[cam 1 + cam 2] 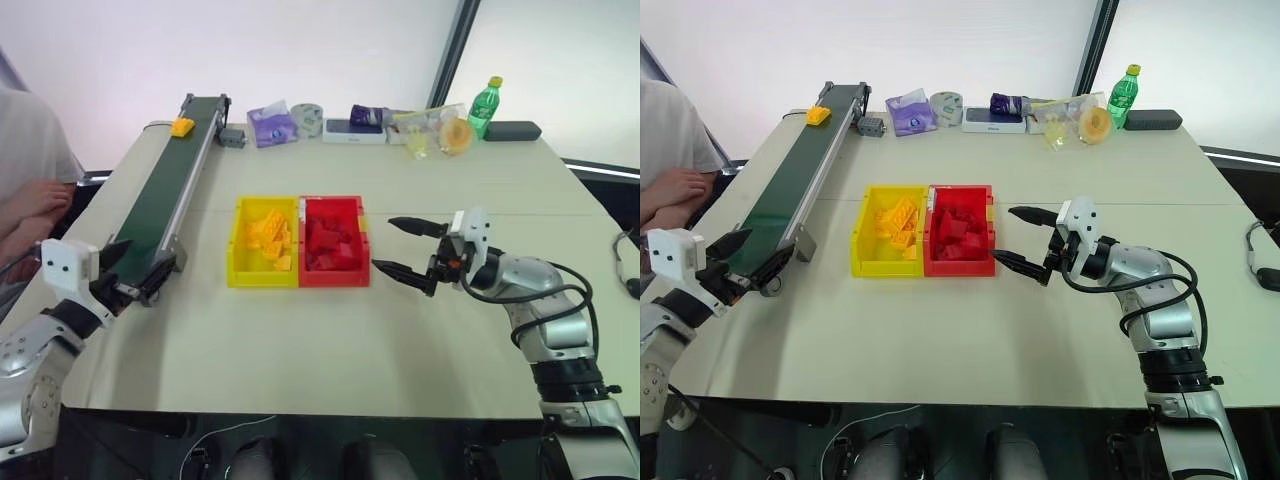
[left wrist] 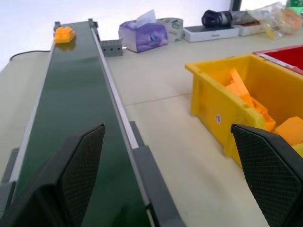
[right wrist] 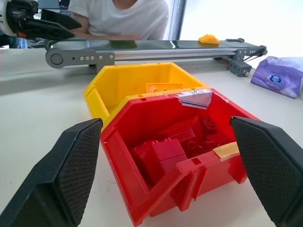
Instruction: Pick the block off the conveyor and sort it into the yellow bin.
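Conveyor (image 1: 165, 205) far end: block (image 1: 182, 127) (well beyond left hand (image 1: 112, 268)).

Yellow-orange block (image 1: 182, 126) flat at far end of green conveyor (image 1: 165, 200), well apart from yellow bin (image 1: 236, 262) w/ bricks.

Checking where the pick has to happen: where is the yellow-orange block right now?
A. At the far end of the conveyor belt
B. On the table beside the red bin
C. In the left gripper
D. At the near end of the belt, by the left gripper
A: the block sits on the conveyor at its far end, well away from the open left gripper at the near end.
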`<state>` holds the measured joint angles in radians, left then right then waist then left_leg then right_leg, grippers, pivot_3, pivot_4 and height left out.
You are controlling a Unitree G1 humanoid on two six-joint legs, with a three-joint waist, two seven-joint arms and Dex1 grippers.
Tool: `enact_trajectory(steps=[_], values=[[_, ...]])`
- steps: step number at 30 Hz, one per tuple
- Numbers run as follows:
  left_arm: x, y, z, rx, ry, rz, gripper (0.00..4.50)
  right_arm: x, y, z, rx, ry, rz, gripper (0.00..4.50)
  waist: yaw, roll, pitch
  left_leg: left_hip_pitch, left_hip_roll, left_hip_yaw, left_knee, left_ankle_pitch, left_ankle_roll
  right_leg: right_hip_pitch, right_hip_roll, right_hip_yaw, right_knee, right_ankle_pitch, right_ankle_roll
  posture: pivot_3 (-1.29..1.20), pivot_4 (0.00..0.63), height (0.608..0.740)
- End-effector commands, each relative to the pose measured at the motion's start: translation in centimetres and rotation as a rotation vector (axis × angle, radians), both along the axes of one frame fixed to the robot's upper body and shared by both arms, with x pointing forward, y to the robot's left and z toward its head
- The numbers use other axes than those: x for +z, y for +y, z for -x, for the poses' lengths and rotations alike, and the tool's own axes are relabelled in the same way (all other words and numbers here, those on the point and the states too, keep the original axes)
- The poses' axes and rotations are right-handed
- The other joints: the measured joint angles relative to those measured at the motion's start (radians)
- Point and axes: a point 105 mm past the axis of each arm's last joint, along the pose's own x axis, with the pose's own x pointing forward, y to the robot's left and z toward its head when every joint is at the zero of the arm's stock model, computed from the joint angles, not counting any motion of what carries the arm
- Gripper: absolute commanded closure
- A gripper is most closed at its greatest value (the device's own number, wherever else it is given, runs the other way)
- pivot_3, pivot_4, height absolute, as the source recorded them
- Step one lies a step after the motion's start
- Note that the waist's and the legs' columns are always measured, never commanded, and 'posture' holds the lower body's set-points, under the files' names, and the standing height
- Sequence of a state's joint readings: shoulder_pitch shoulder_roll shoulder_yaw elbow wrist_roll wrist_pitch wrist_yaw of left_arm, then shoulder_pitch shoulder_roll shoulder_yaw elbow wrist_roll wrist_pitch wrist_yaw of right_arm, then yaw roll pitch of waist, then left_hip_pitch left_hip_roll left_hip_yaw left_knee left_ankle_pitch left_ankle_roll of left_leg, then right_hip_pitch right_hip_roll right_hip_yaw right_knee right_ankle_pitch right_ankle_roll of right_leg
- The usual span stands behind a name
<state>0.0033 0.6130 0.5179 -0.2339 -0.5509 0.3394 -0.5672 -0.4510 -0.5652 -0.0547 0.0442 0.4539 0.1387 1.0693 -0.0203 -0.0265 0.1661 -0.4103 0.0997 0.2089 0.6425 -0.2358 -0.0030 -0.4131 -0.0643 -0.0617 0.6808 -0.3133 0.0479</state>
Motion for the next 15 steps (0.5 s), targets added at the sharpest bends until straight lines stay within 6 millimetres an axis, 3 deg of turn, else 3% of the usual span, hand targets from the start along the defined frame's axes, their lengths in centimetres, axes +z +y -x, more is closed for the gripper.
enact_trajectory(steps=[1, 6, 11, 15], values=[[1.7, 2.4, 0.5, 0.138, -0.055, -0.017, 0.02, 1.0, 0.4, 0.1, 0.023, -0.047, -0.014, 0.0, 0.0, 0.0, 0.0, 0.0, 0.0, 0.0, 0.0, 0.0, 0.0, 0.0, 0.0, 0.0, 0.0, 0.0, 0.0, 0.0, 0.15, 0.74], [3.2, 3.2, 0.6, 0.223, -0.091, -0.018, 0.02, 1.0, 0.7, 0.0, 0.037, -0.044, -0.015, 0.0, 0.001, 0.0, 0.0, 0.0, 0.0, 0.0, 0.0, 0.0, 0.0, 0.0, 0.0, 0.0, 0.0, 0.0, 0.0, 0.0, 0.15, 0.74], [2.7, 5.5, 0.6, 0.335, -0.01, -0.007, 0.02, 0.9, 1.1, -0.2, 0.054, -0.04, -0.019, 0.0, 0.0, 0.0, 0.0, 0.0, 0.0, 0.0, 0.0, 0.0, 0.0, 0.0, 0.0, 0.0, 0.0, 0.0, 0.0, 0.0, 0.15, 0.74], [2.7, 4.8, 0.7, 0.284, 0.005, -0.001, 0.02, 0.9, 1.4, -0.3, 0.063, -0.04, -0.022, 0.0, 0.0, 0.0, 0.0, 0.0, 0.0, 0.001, 0.0, 0.0, -0.001, 0.0, 0.0, 0.0, 0.0, 0.0, 0.0, 0.0, 0.15, 0.74]])
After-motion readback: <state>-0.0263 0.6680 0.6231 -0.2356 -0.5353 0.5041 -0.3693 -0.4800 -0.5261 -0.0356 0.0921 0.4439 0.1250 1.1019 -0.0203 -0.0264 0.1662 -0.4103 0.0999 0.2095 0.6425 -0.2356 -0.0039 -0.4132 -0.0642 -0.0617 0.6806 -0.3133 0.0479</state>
